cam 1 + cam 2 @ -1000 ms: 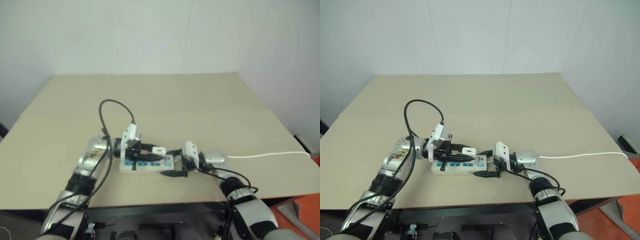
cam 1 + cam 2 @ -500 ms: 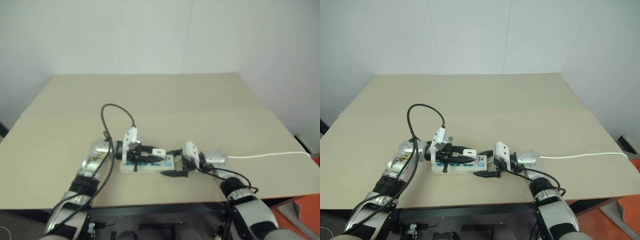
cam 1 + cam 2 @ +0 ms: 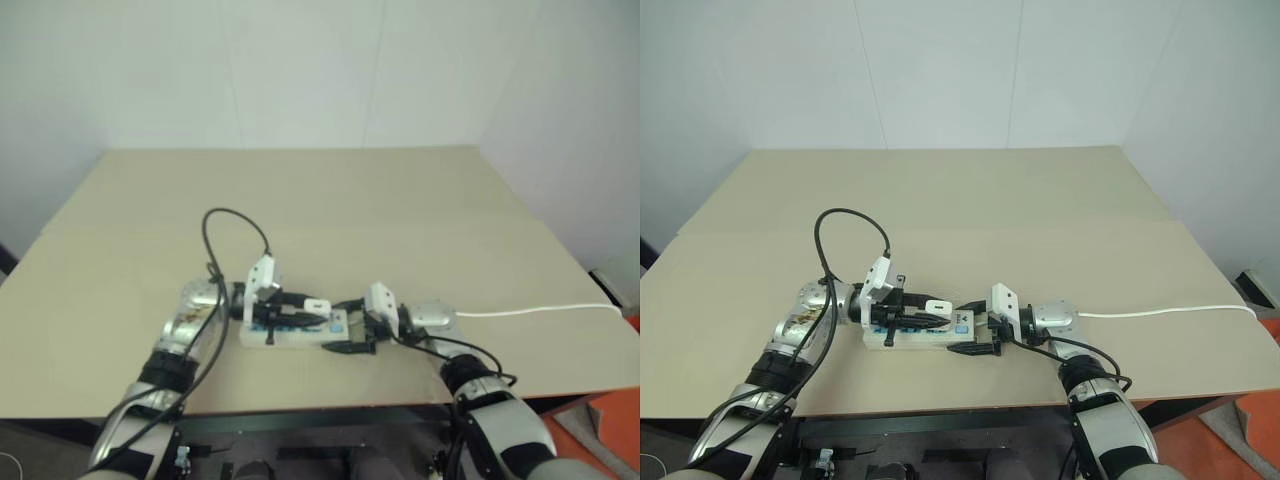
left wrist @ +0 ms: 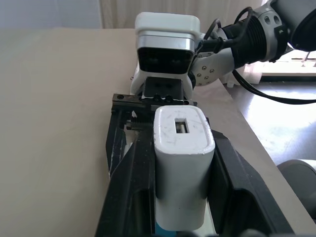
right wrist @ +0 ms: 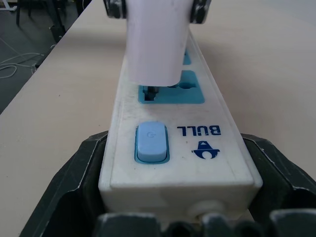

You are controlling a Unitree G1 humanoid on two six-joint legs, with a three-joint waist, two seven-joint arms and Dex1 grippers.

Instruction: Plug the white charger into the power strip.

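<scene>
Soft, even indoor light, faint shadows, slightly hazy left eye view, blurred close foregrounds.

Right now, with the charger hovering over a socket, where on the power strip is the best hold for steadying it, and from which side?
Grip the power strip at its switch end, coming in lengthwise from that end. The bar is narrow enough to pinch across its long sides, and that end sits clear of the white charger held by the left end effector. The right end effector straddles it there.
</scene>
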